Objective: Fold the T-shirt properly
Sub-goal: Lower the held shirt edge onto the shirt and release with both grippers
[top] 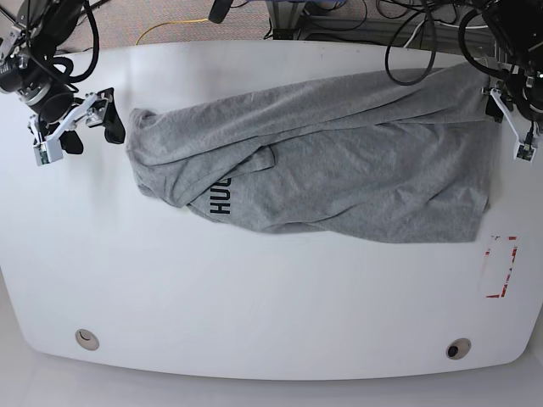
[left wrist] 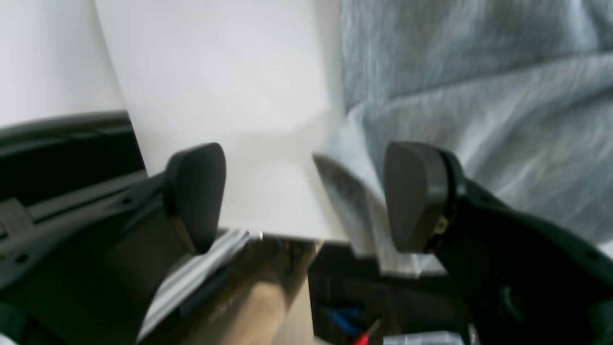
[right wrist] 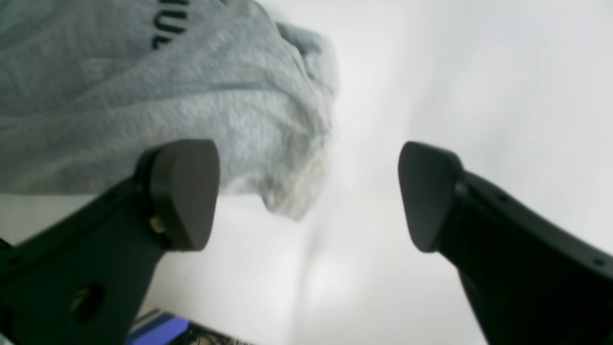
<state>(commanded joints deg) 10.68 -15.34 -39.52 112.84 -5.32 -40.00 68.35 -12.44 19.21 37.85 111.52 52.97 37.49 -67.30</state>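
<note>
Currently the T-shirt point(top: 339, 161) lies crumpled across the far half of the white worktop point(top: 254, 297). Left gripper point(left wrist: 306, 196) fingers spread wide at its edge; right gripper point(right wrist: 309, 194) fingers spread wide beside its bunched end, holding nothing.

The T-shirt point(top: 339, 157) lies crumpled across the far half of the counter point(top: 254, 297). In the base view, the right claw point(top: 81, 125) sits just beside its left end, the left claw point(top: 509, 119) at its right edge.
</note>
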